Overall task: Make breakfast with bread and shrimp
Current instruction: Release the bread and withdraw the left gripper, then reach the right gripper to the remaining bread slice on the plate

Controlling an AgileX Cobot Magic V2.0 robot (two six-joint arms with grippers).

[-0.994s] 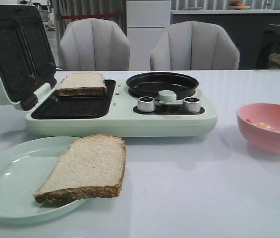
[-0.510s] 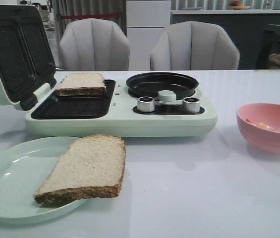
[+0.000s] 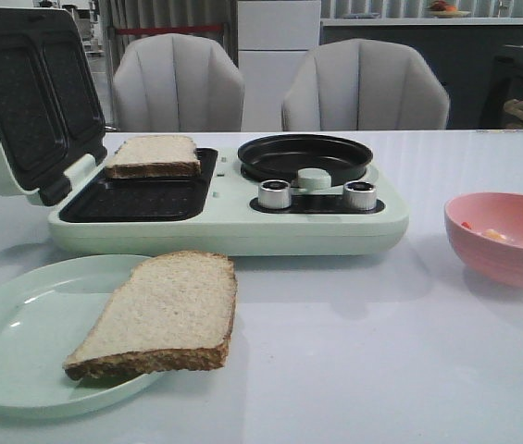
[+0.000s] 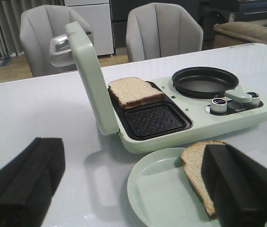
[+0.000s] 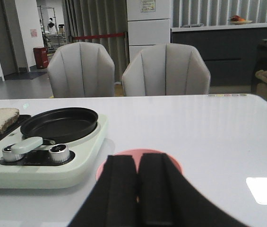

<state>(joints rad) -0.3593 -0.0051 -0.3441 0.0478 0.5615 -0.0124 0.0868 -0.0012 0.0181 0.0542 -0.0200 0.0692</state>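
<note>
One bread slice (image 3: 153,155) lies in the far sandwich well of the pale green breakfast maker (image 3: 317,227); it also shows in the left wrist view (image 4: 134,91). The other bread slice (image 3: 159,310) lies on a pale green plate (image 3: 20,324), overhanging its right rim. Small pinkish-orange shrimp pieces (image 3: 491,234) sit in a pink bowl (image 3: 511,254). Neither gripper shows in the front view. My left gripper (image 4: 131,151) is wide open and empty short of the plate (image 4: 161,194), one finger blocking part of the bread slice (image 4: 197,163) in the left wrist view. My right gripper (image 5: 138,161) is shut short of the pink bowl (image 5: 173,164), hiding the shrimp.
The maker's lid (image 3: 20,102) stands open at the left. The near sandwich well (image 3: 136,199) is bare. A round black pan (image 3: 303,157) and two silver knobs (image 3: 275,194) sit on the maker's right half. Two grey chairs (image 3: 363,88) stand behind the table.
</note>
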